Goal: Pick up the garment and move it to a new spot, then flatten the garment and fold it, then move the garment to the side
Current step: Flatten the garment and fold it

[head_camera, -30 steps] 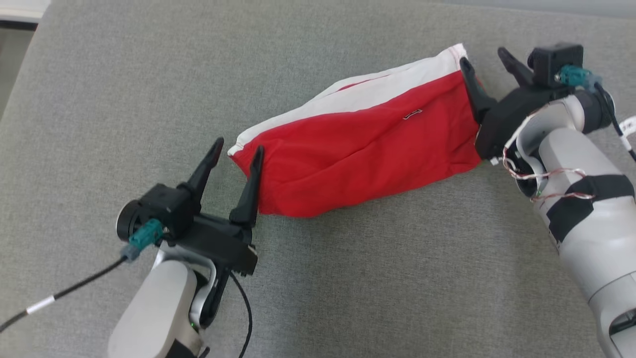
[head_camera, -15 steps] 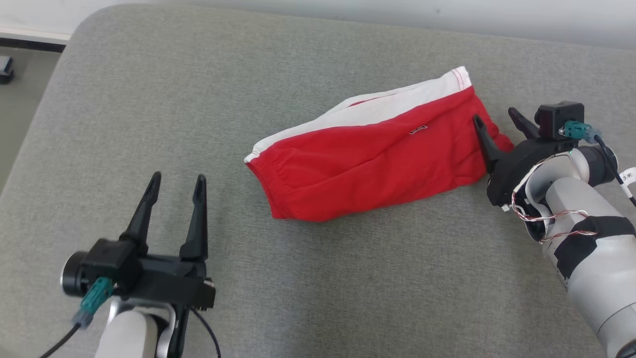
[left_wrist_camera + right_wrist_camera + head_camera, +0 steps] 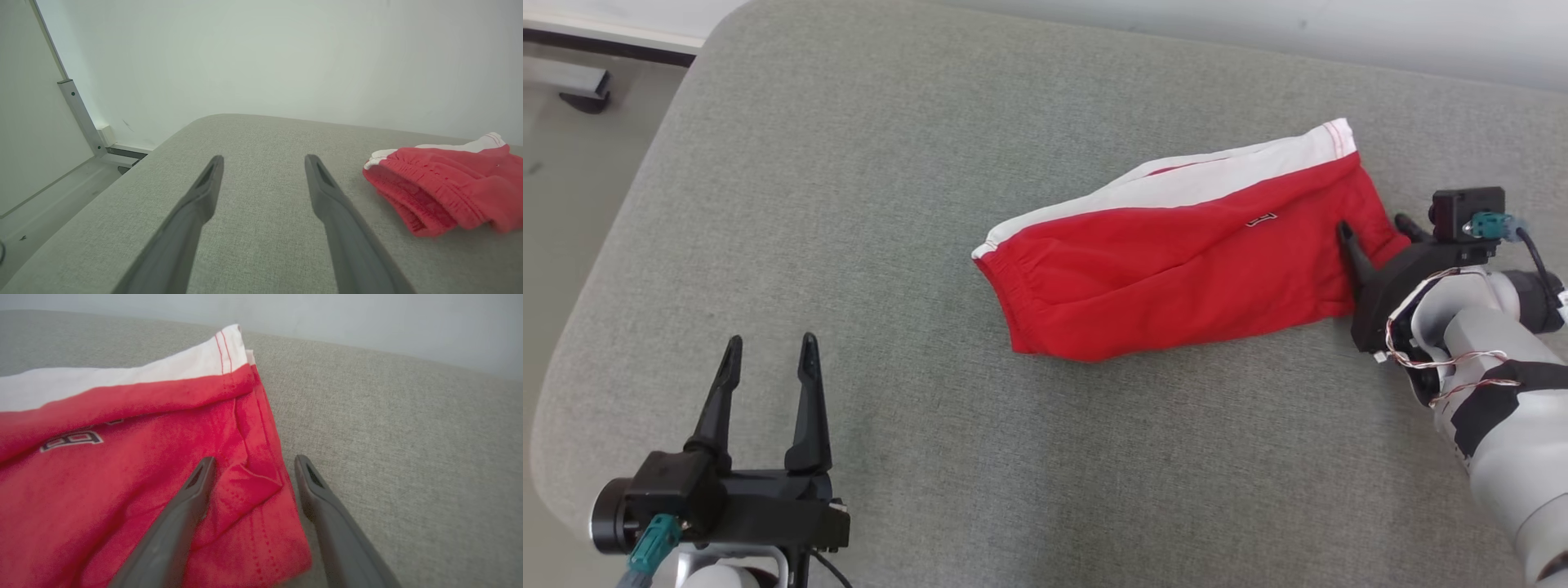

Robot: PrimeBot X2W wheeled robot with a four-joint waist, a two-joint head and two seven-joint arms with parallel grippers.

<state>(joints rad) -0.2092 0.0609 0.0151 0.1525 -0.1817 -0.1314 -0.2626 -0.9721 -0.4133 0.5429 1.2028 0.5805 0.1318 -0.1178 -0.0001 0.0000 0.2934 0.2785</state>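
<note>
head view: a red cloth garment with a white band along its far edge lies doubled into a long, narrow packet on the grey padded fabric surface, right of the middle. the black, long-fingered left gripper stands at the lower left, well apart from the garment. its fingers are spread and nothing is between them. the right gripper is at the garment's right end, one finger over the red cloth and the other just off its edge.

left wrist view: the spread fingers point across bare grey surface toward a pale wall. the garment's gathered waistband end lies off to the right, clear of them.

right wrist view: the fingers stand wide and straddle the garment's hem corner, the left one above red cloth and the right one above the surface. they hold nothing. whether the tips touch the cloth cannot be told.

judging by the tidy, layered shape, the folding seems done and the last step, moving the garment to the side, is in hand. the next move would call for the right gripper to lower and close on every layer at that hem. the left gripper would likely need to reach the waistband end, so the packet travels without opening.
</note>
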